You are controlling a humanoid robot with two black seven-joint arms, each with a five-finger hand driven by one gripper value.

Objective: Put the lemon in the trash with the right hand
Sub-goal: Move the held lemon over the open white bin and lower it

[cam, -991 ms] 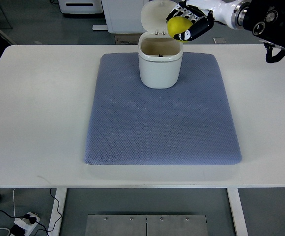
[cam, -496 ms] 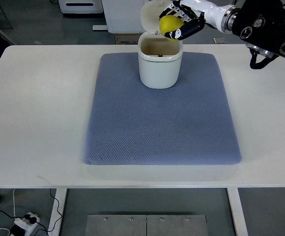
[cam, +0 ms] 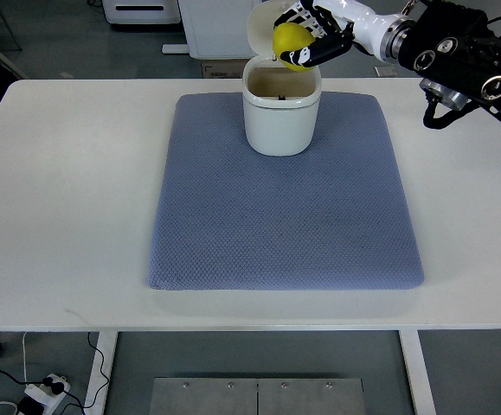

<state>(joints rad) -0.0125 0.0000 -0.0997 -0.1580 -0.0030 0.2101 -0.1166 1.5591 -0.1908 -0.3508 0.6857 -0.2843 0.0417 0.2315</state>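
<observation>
A yellow lemon (cam: 288,42) is held in my right hand (cam: 306,39), whose black-tipped fingers are curled round it. The hand hangs just above the far rim of the white trash bin (cam: 281,121), over its open mouth. The bin stands upright at the far edge of the blue mat (cam: 285,207), with its lid (cam: 260,26) tipped back behind it. My right arm (cam: 458,52) comes in from the upper right. The left arm is out of view.
The mat lies on a white table (cam: 60,190). Beyond the table's far edge stand white cabinets (cam: 215,26) and a cardboard box (cam: 220,67) on the floor.
My right hand has carried the lemon leftward, from beside the bin's right rim to above its opening. The arm has followed it in.
</observation>
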